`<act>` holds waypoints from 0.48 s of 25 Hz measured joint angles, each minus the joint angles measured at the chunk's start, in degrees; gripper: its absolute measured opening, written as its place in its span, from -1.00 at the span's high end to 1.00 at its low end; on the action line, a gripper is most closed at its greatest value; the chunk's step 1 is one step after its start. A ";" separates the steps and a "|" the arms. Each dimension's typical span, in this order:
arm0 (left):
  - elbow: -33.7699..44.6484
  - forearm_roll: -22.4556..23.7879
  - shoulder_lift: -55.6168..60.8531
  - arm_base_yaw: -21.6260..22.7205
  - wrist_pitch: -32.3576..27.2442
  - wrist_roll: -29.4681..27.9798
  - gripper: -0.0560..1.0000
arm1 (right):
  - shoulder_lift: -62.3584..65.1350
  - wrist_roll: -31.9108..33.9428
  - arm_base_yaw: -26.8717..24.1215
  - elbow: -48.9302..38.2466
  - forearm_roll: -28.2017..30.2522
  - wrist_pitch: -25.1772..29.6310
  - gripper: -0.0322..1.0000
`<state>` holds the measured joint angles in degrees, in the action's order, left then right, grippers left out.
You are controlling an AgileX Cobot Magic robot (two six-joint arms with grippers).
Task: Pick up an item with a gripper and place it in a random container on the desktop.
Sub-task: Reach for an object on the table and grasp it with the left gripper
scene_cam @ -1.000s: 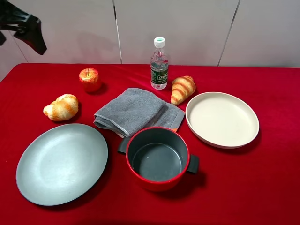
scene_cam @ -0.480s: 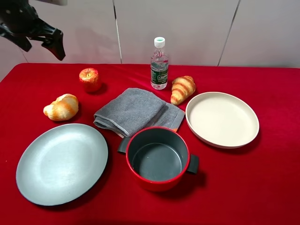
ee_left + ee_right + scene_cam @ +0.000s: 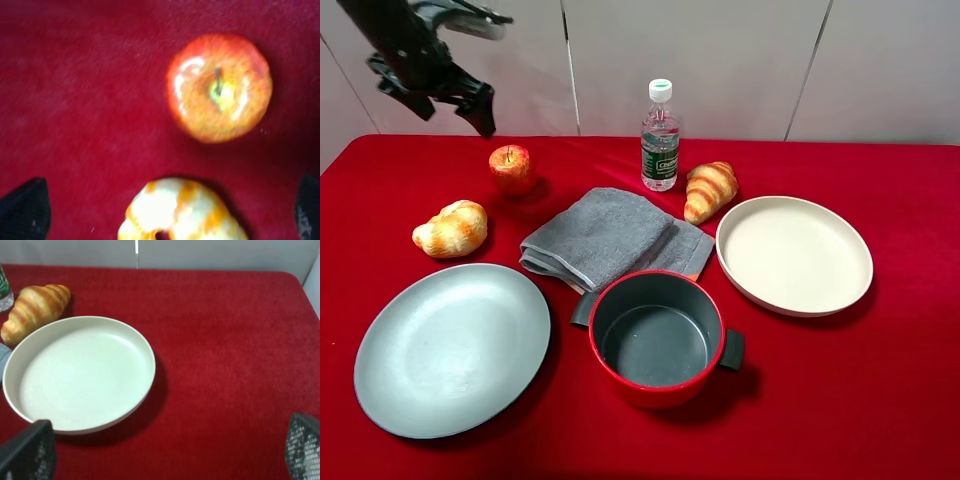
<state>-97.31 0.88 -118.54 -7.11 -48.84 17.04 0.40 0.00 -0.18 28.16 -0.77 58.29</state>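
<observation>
The red apple [image 3: 510,167] with yellowish streaks and a short stem sits on the red desktop [image 3: 880,400] at the back left. My left gripper [image 3: 480,118] hangs in the air just above and to the left of it, open and empty. In the left wrist view the apple [image 3: 220,87] lies ahead of the wide-apart fingertips of the left gripper [image 3: 165,210]. The red pot [image 3: 655,395] stands empty at the front centre. My right gripper [image 3: 165,450] is open and empty beside the cream dish; it is out of the exterior view.
One croissant [image 3: 450,228] lies left of a folded grey towel [image 3: 605,235]; another croissant [image 3: 710,190] lies by a water bottle [image 3: 660,140]. A flat grey plate [image 3: 450,345] is at the front left. A cream shallow dish [image 3: 793,253] is at the right.
My left arm has swung from the top left corner rightward and down, ending close above the apple. Nothing on the table has moved.
</observation>
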 joint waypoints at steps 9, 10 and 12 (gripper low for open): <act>-4.20 -0.18 -7.61 -2.46 1.45 1.08 -0.92 | 0.00 0.00 0.00 0.00 -0.06 0.00 -0.41; -4.28 -0.18 -8.27 -2.73 1.85 1.21 -0.92 | 0.00 0.00 0.00 0.00 -0.06 0.00 -0.41; -4.42 -0.23 -9.41 -3.02 2.58 1.26 -0.92 | 0.00 0.00 0.00 0.00 -0.06 0.00 -0.41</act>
<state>-101.73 0.65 -127.95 -10.13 -46.26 18.30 0.40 0.00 -0.18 28.16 -0.83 58.29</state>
